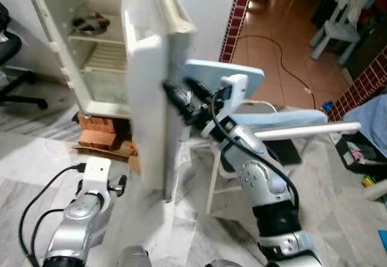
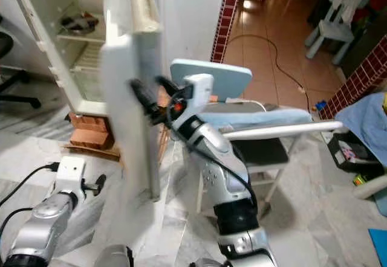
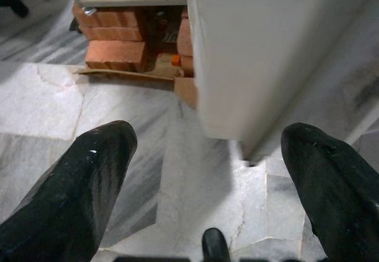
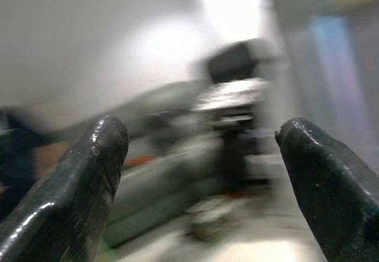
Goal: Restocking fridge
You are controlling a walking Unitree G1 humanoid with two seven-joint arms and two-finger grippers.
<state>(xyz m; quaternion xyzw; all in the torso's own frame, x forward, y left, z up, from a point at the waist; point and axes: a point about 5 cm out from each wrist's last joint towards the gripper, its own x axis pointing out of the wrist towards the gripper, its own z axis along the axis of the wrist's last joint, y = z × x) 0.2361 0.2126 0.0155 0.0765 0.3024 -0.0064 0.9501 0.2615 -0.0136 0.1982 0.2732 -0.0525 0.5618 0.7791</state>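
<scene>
One door, two empty claws

One fridge door [image 1: 148, 92] stands swung out edge-on before the robot, the fridge [image 1: 91, 43] behind it open on its brick base [image 1: 100, 131]. It looks stiff, smooth, hinged and fairly heavy; best worked along its free vertical edge. Right claw [image 1: 181, 98] reaches that edge, fingers spread wide, gripping nothing. Left claw [image 3: 207, 173] hangs low over the marble floor [image 1: 36, 158], wide and empty.

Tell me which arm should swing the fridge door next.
Right, I'd judge. The right tool is raised, its open black fingers against the fridge door at mid-height. The left tool, also open, hangs low over the marble floor near the door's bottom corner, away from a good pushing spot.
</scene>
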